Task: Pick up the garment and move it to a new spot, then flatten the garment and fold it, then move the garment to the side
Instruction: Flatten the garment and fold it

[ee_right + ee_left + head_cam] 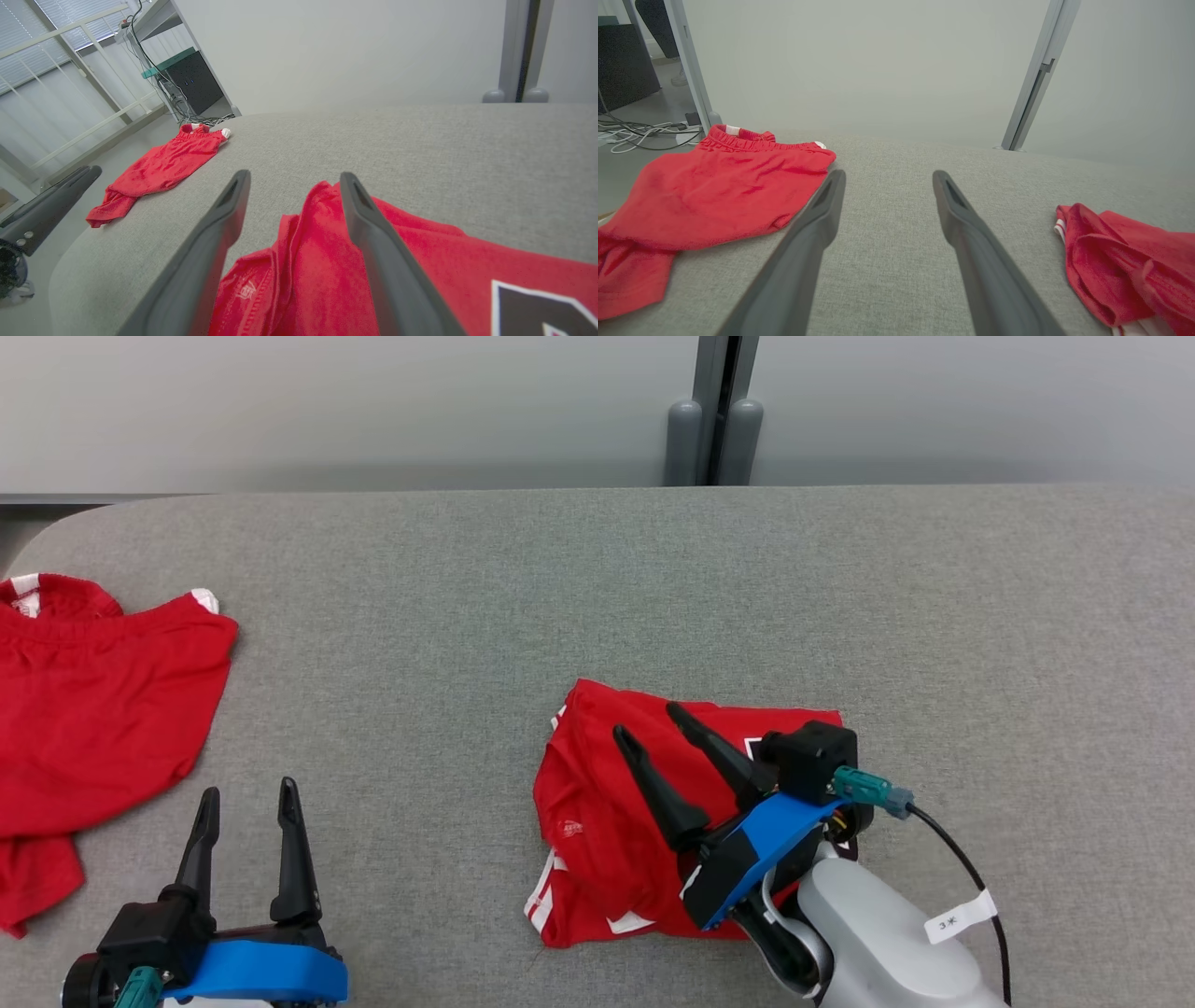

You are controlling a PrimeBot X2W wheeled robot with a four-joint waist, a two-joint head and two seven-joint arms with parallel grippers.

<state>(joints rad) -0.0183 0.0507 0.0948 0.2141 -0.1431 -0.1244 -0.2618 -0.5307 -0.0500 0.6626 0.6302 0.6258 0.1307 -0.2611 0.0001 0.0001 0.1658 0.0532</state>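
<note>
just one folded garment [588, 859], one shorts [93, 709]

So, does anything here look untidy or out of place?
The folded red shirt is not a neat rectangle: its left edge bulges and white-striped trim sticks out at the lower corner. The red shorts lie at the table's left edge, one leg seeming to hang over it.

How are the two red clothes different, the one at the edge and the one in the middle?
The edge garment lies spread out; the middle garment is folded small. The edge garment shows a gathered waistband; the middle garment shows a dark patch and white stripes. The open right gripper is above the middle garment, not the edge garment. Both are red, on the grey table.
</note>
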